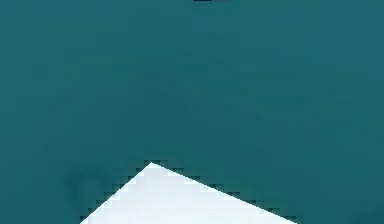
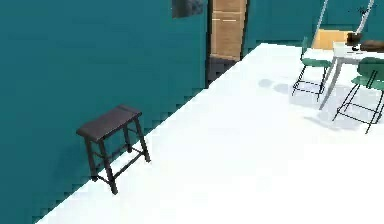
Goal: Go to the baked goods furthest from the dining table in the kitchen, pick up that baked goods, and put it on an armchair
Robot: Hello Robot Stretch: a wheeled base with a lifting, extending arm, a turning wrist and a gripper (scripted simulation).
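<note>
A teal wall stands close ahead in the forward view, with a wedge of white floor at the bottom. In the arm side view a white dining table with small dark things on it stands at the far right. Green chairs with thin metal legs stand around it.
A small dark wooden stool stands against the teal wall at the arm side view's left. A doorway with wooden panels opens in that wall farther along. White floor spreads between the stool and the table.
</note>
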